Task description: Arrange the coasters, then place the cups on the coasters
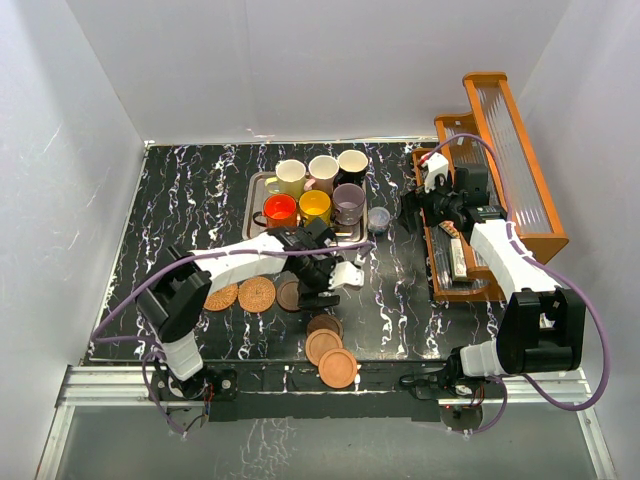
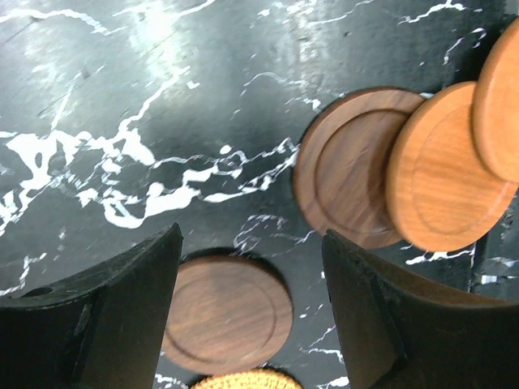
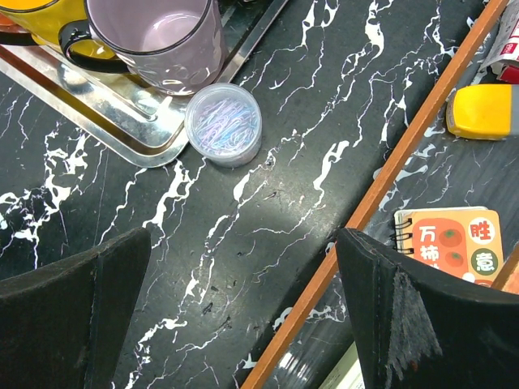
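**Coasters (image 1: 257, 294), six flat round brown discs, half arranged; placing not begun**

Three of the discs lie in a short row on the black white-veined marble tabletop (image 1: 180, 200), left of centre and toward the arms. Two are woven orange-brown wicker coasters (image 1: 221, 296) side by side, and a smooth dark wooden coaster (image 2: 227, 314) sits just beside them. The other three are a dark wooden disc (image 2: 349, 166), a reddish one (image 2: 442, 166) and a paler orange one (image 2: 499, 97). They overlap like fallen dominoes near the front edge and are not spread out.

By my reckoning the arranging is about half done and the second part of the job has not started. All six cups (image 1: 314, 205), small handled mugs in cream, pink, black, red-orange, yellow-orange and purple-grey, stand upright with mouths up. They are packed in two rows in the rectangular steel tray (image 3: 97, 113) at the back of the table, and none is on a coaster.

Being round, the coasters have no long axis of their own, and each lies flat, face up. The laid row runs left to right across the table. The overlapped trio trails from its end toward the near edge, slanting a little to the right.

The left gripper (image 2: 251, 267) hangs over the dark wooden coaster at the row's end, jaws apart, a finger on either side and nothing clamped. The right gripper (image 3: 243, 243) is spread wide and empty. It is above bare marble between a tiny clear lidded jar (image 3: 223, 123) and the orange wooden desk rack (image 1: 483, 78).
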`<state>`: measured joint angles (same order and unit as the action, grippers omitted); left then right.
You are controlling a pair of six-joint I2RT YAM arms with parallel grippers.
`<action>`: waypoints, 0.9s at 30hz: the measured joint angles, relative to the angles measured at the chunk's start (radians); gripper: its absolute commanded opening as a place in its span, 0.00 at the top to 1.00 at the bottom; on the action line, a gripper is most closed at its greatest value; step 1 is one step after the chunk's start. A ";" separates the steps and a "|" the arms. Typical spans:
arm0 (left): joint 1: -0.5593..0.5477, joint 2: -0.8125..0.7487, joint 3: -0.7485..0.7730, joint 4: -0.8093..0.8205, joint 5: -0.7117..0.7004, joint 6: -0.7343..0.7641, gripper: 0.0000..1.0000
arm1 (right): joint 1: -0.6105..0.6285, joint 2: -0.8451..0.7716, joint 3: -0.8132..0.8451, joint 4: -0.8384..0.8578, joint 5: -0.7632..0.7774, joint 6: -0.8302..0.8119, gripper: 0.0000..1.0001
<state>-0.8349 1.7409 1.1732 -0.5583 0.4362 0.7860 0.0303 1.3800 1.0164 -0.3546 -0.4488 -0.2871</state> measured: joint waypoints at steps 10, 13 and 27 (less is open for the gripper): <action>-0.101 0.074 0.000 0.037 -0.030 -0.027 0.30 | -0.006 0.000 0.000 0.000 -0.003 0.000 0.02; -0.118 0.079 0.000 0.057 -0.050 -0.033 0.30 | -0.007 0.000 0.000 0.000 -0.003 0.000 0.02; -0.142 0.072 -0.013 0.147 -0.182 -0.075 0.30 | -0.007 0.000 0.000 0.000 -0.004 0.000 0.02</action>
<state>-0.9768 1.8130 1.1603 -0.4110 0.2539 0.7113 0.0235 1.3800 1.0164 -0.3546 -0.4526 -0.2871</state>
